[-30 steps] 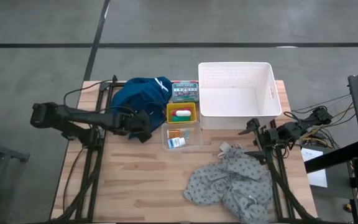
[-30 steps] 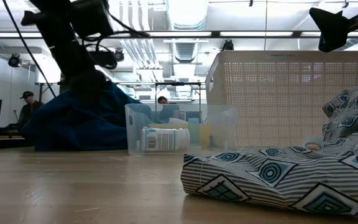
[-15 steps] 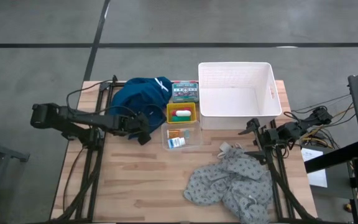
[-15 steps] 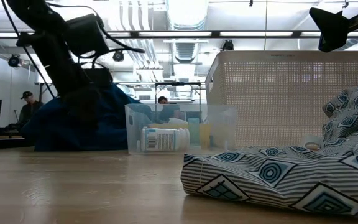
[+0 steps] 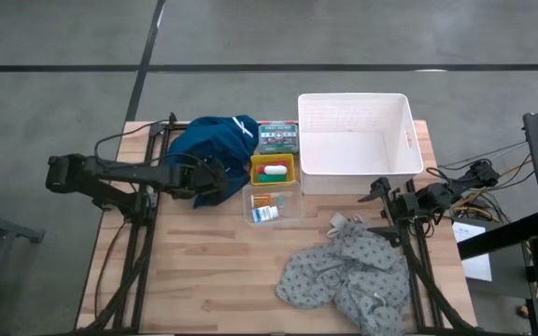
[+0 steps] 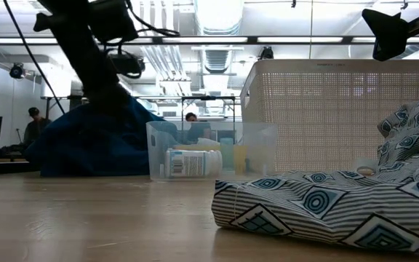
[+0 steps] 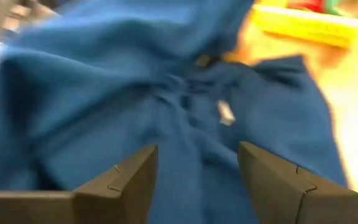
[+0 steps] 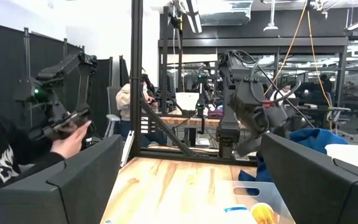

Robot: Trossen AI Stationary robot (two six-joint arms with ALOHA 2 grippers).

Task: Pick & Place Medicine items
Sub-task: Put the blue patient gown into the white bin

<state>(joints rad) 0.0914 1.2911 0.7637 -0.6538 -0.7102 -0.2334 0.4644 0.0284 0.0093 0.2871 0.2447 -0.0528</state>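
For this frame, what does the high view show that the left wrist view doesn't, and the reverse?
Only the high view: the white basket, the clear bin, the grey patterned cloth and the parked right gripper. Only the left wrist view: the left gripper's open fingers close over the folds. Both: the blue cloth and the yellow tray.

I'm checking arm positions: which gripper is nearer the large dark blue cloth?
Left. The left gripper hovers open right over the dark blue cloth, at its near edge. The right gripper waits open across the table, beside the white basket.
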